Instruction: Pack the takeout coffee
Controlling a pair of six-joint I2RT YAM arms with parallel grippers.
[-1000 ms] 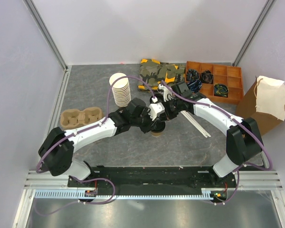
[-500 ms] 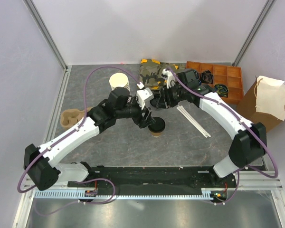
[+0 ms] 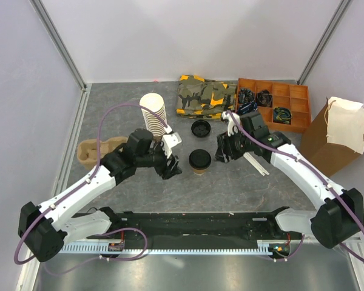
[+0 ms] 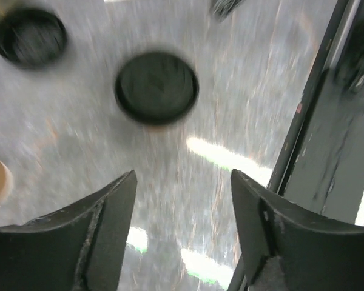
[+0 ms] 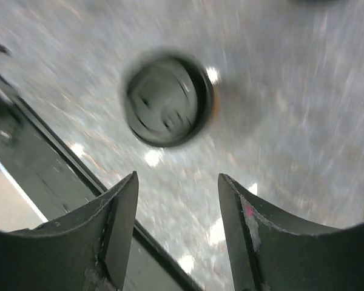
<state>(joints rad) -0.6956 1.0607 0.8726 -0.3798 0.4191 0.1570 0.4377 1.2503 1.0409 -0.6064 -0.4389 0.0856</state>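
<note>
The takeout coffee [image 3: 199, 160], a small brown paper cup under a round black lid, stands alone mid-table. It shows blurred in the left wrist view [image 4: 156, 88] and the right wrist view [image 5: 168, 100], beyond the fingertips in both. My left gripper [image 3: 169, 168] [image 4: 182, 179] is a short way to the cup's left, open, nothing between its fingers. My right gripper [image 3: 221, 154] [image 5: 177, 179] is just right of the cup, open and empty too. Neither gripper touches the cup.
A loose black lid [image 3: 201, 128] [image 4: 29, 36] lies behind the cup. Behind the left arm are a stack of lidless cups [image 3: 153, 112] and a pulp cup carrier [image 3: 100, 148]. A camouflage cloth [image 3: 206, 94], an orange compartment tray [image 3: 273, 103], white sticks [image 3: 255, 160] and a brown paper bag [image 3: 337, 130] lie right.
Both grippers have opened and drawn back from the lidded cup, the left one to the left and the right one to the right. The cup stays standing where it was.
</note>
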